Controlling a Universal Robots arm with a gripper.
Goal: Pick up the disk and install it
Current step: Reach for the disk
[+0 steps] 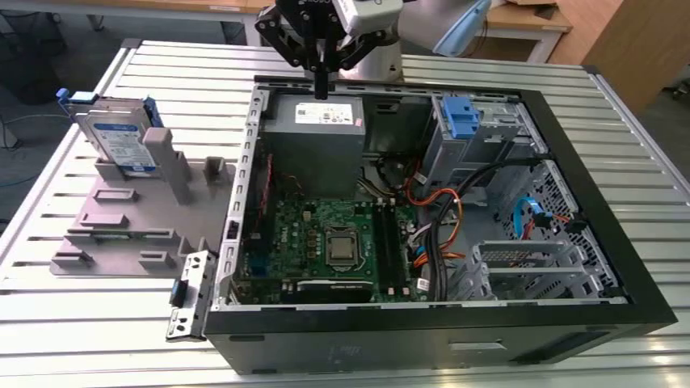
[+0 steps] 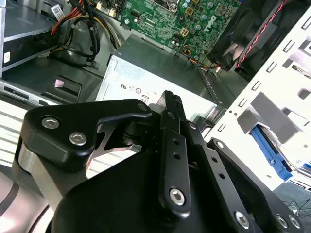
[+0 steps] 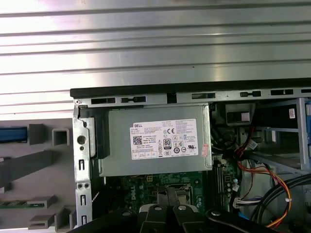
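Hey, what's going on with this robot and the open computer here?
The arm's hand hangs shut and empty over the grey power supply inside the open computer case. The disk stands upright in the grey holder at the exterior view's left, outside the case, not yet picked up.

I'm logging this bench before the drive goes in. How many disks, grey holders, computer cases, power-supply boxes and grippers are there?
disk, upright in the holder: 1
grey holder: 1
open computer case: 1
power-supply box: 1
gripper, above the power-supply box: 1
Total: 5
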